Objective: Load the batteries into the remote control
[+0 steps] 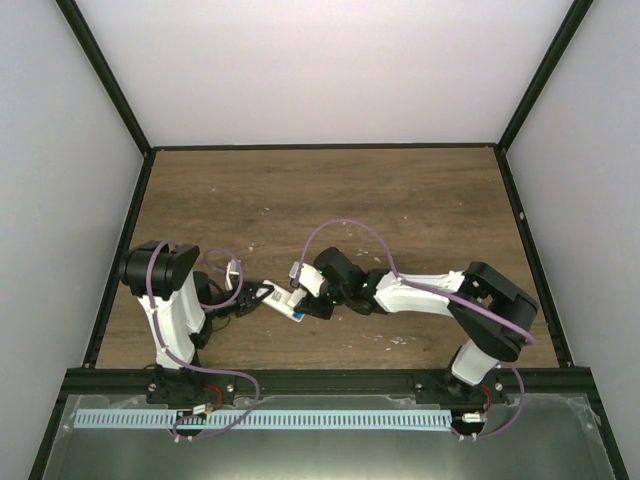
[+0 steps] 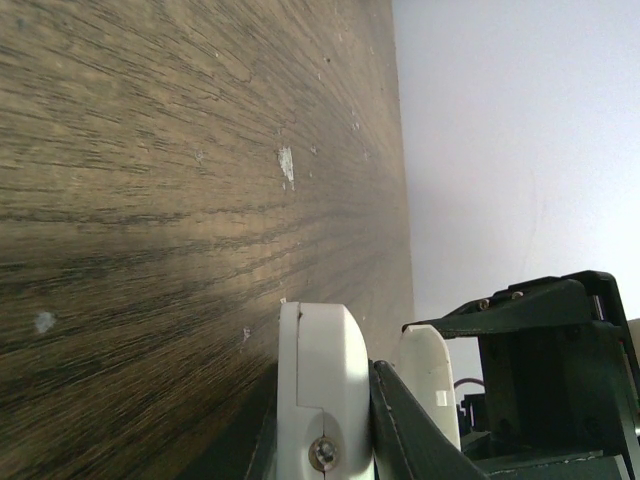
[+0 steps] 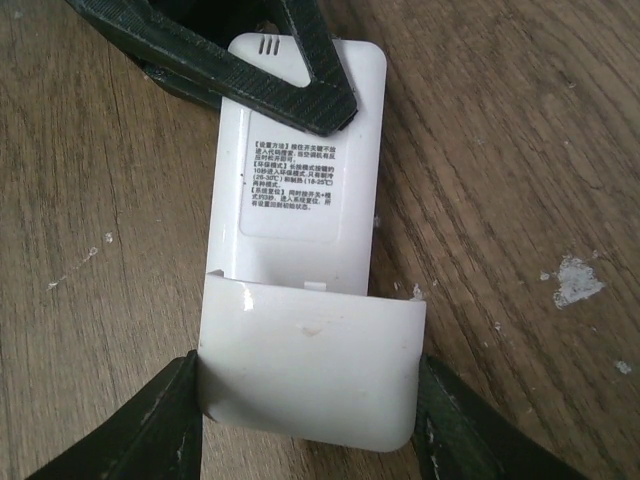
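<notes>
The white remote control [image 3: 295, 170] lies back-face up with a printed label, low over the wooden table. My left gripper [image 1: 262, 296] is shut on its far end, and its black fingers [image 3: 300, 85] cross that end. My right gripper [image 3: 310, 400] is shut on the small white cover piece [image 3: 310, 370], which sits over the remote's near end. In the left wrist view the remote [image 2: 320, 380] shows edge-on between my jaws, with the cover [image 2: 432, 380] behind it. A small blue spot [image 1: 299, 316] shows at the remote's near end. The batteries are otherwise hidden.
The wooden table [image 1: 330, 200] is ringed by a black frame [image 1: 325, 147] and white walls. Both arms meet at the near middle of the table. A white scuff [image 3: 575, 280] marks the wood to the right of the remote.
</notes>
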{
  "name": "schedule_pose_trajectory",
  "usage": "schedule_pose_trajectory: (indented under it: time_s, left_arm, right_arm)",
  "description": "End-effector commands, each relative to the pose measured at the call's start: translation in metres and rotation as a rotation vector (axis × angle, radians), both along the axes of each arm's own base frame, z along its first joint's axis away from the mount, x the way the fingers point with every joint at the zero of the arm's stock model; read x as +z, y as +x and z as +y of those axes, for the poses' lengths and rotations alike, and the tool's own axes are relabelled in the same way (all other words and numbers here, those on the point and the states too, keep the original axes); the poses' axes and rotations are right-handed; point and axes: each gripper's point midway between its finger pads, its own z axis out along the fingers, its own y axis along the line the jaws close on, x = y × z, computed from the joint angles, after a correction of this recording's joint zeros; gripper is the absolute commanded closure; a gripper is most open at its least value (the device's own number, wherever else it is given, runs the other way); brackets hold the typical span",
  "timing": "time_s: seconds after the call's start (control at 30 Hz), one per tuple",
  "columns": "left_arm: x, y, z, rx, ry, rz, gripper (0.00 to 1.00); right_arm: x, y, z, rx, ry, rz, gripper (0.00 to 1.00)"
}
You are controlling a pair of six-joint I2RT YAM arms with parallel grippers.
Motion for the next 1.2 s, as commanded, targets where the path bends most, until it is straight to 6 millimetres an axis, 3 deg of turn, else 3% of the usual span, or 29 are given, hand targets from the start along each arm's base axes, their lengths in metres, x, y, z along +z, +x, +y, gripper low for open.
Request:
schedule_pose_trajectory:
  time_s: [0.0,0.5,1.17]
  left_arm:
    - [-0.002,-0.001,0.002,0.009,0.044,-0.077,1.00]
    - [0.000,0.000,0.002,0.007,0.040,-0.081,1.00]
    - [0.000,0.002,0.001,0.003,0.036,-0.083,1.00]
  right_arm:
    - [0.000,-0.003,0.005,0.031,0.005,-0.004,0.59]
    - [-0.029,-0.012,-0.002,0.047,-0.066,0.056,0.58]
    - [-0.044,-0.014,-0.002,0.071,-0.103,0.055,0.54]
